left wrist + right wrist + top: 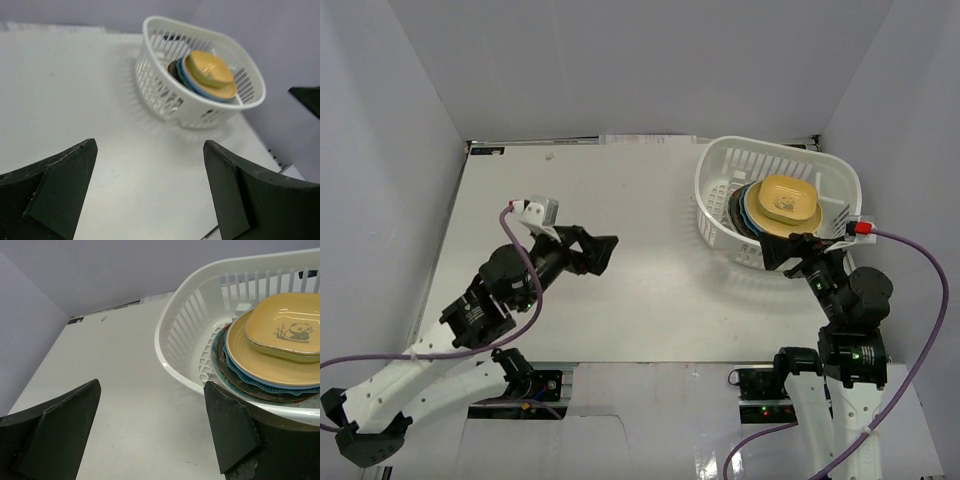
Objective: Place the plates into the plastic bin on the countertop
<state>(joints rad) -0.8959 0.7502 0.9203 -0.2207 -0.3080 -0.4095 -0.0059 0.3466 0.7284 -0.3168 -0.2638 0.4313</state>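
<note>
The white plastic bin (712,205) stands at the back right of the countertop (620,170). It holds a tilted stack of plates, topped by a small square yellow plate (788,203) with a panda print (287,327). Under it lie a round yellow plate (250,362), a light blue scalloped one, a dark one and a teal one. My right gripper (790,247) hangs open just outside the bin's near rim (172,367), holding nothing. My left gripper (603,252) is open over bare countertop left of centre, pointing toward the bin (165,95).
Pale grey walls (390,150) close in the left, back and right sides. The bin sits close to the right wall. Both arm bases and purple cables (920,330) occupy the near edge. A small dark label (485,150) lies at the back-left corner.
</note>
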